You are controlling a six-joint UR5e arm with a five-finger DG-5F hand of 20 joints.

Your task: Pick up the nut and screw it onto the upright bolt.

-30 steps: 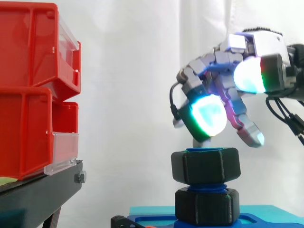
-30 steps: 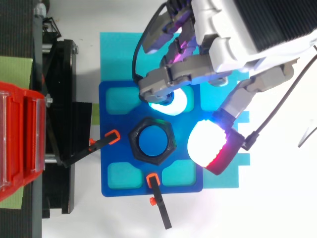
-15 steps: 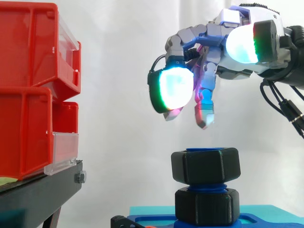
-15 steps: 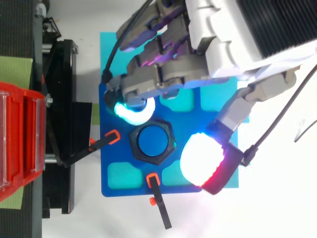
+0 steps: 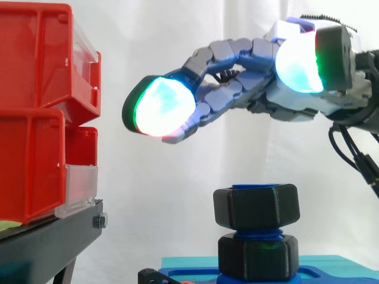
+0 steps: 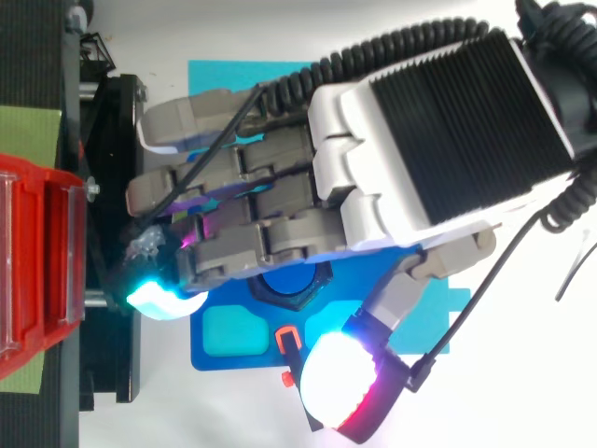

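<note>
The robot hand has uncurled and lifted, fingers stretched empty toward 9 o'clock in the side view. The nut sits on the bolt at its 6 o'clock, apparently released between turns.

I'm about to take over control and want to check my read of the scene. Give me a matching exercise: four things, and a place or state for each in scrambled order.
Things:
1. hand
2. upper black nut
3. red bins
4. blue base plate

Places or states:
A. sits at the top of the blue bolt
B. lies flat under the bolt
C. open, fingers stretched out above the nut, holding nothing
D. stacked on the black stand, left in the side view

Pairs: 1-C, 2-A, 3-D, 4-B
</note>
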